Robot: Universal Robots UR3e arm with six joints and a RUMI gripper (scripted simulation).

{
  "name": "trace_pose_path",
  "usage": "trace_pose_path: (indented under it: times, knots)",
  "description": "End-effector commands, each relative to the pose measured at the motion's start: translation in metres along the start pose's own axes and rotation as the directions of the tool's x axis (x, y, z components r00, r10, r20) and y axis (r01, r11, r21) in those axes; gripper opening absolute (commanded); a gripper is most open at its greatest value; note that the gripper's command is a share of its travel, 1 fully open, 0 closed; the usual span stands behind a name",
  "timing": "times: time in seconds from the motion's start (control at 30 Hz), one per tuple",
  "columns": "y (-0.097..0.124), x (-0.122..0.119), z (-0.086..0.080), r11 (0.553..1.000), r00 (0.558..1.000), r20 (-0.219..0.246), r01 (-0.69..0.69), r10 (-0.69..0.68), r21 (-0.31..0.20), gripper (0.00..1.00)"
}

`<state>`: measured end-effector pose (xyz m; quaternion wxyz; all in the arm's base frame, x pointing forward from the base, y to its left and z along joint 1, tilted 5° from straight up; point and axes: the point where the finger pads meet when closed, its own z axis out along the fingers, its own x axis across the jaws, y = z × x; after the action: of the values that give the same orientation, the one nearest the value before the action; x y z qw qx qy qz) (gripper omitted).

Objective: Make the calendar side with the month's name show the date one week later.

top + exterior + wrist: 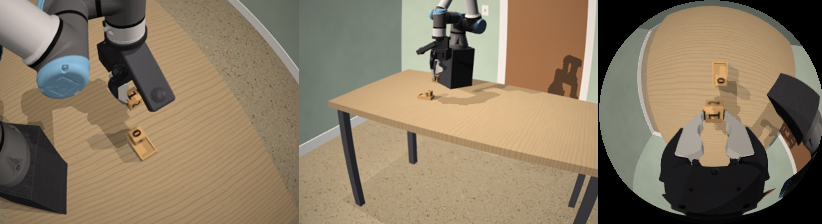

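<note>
My gripper (pixel 134 97) (pixel 714 110) is shut on a small wooden cube (pixel 130 97) (pixel 433 79) (pixel 714 119). The cube shows a 1 on its top face and a 2 on a side face in the top view. Its height over the table is hard to tell. A second wooden cube (pixel 136 133) (pixel 429 93) (pixel 720 79) with a 0 on top stands in one end of the small wooden tray (pixel 150 155) (pixel 421 97) (pixel 720 67). This cube shows a 5 on a side face in the exterior view. The tray's other end is empty. The month's name is not visible.
The wooden table (pixel 196 153) (pixel 498 122) carries everything. The arm's black pedestal (pixel 49 171) (pixel 461 67) stands near the tray. The dark camera bracket (pixel 150 76) reaches out beside the gripper above the held cube.
</note>
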<state>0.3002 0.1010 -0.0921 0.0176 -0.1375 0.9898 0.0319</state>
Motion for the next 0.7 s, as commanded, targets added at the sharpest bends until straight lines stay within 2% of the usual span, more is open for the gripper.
trace_pose_path:
  times: [0.0, 0.13, 0.2, 0.67]
  knots:
    - [0.004, -0.004, -0.001, 0.985, 0.985, 0.007, 0.173, -0.173, -0.004, 0.11]
    - [0.005, -0.005, -0.001, 0.979, 0.979, 0.007, 0.201, -0.201, -0.004, 0.11]
    - [0.008, -0.006, 0.0, 0.961, 0.961, 0.008, 0.275, -0.275, -0.003, 0.11]
    - [0.018, -0.009, 0.0, 0.875, 0.875, 0.009, 0.484, -0.484, -0.002, 0.11]
